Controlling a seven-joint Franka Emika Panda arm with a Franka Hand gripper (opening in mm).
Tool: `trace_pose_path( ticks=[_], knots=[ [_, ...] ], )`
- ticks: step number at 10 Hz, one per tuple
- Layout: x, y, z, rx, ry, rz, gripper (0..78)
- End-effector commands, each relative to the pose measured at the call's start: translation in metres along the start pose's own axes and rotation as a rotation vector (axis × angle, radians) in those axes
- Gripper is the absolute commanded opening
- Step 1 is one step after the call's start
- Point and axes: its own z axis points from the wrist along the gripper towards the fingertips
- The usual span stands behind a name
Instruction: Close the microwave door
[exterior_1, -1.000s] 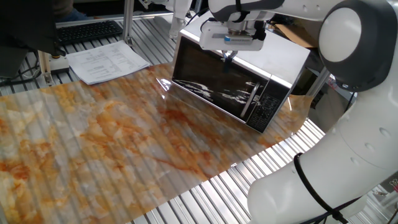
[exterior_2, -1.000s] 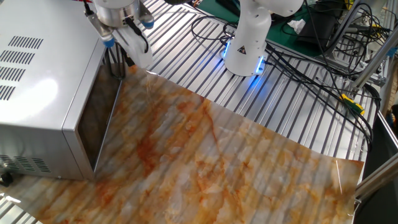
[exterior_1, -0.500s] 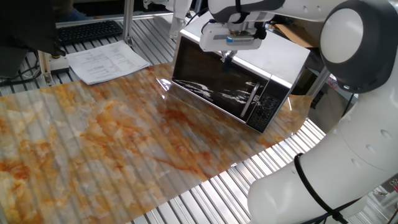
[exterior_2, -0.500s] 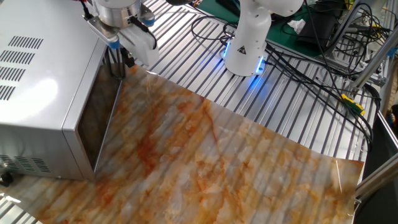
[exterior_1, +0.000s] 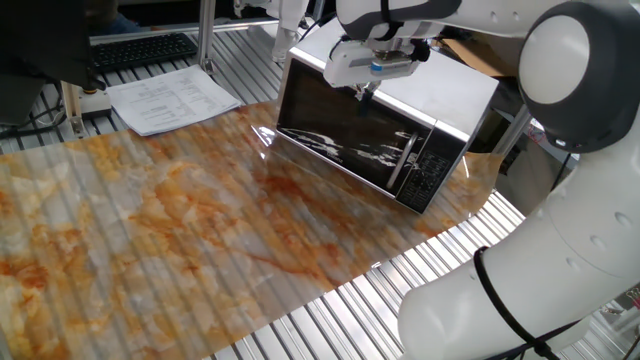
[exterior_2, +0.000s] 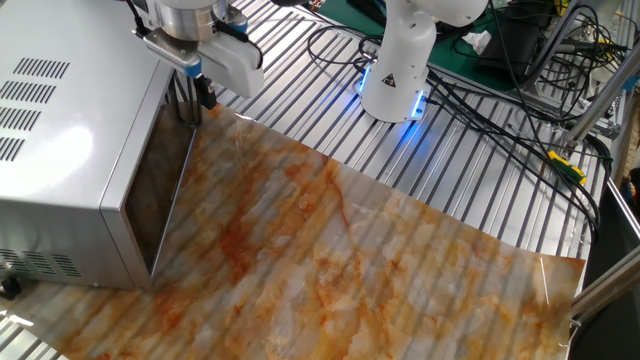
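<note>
One microwave (exterior_1: 440, 95), one door (exterior_1: 340, 130) sitting flush; one gripper (exterior_1: 364, 92) is hovering at its twelve o'clock edge, fingers (exterior_2: 190, 105) seemingly narrow.

Papers (exterior_1: 172, 101) and a keyboard (exterior_1: 140, 48) are lying at my bench's (exterior_1: 180, 240) far corner; cables (exterior_2: 520, 95) are trailing beyond its edge.

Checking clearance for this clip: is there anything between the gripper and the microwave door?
Nothing. In one fixed view the gripper hangs at the top edge of the microwave door; no object lies between them. Contact cannot be judged.
</note>
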Motion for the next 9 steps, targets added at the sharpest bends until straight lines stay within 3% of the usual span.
trace_pose_path(
  ticks=[1,3,9],
  knots=[
    [0.008,0.024,-0.009,-0.025,-0.008,0.042,0.0],
    [0.018,0.059,-0.011,-0.024,-0.01,0.091,0.0],
    [0.034,0.098,-0.006,-0.03,-0.016,0.134,0.0]
  ],
)
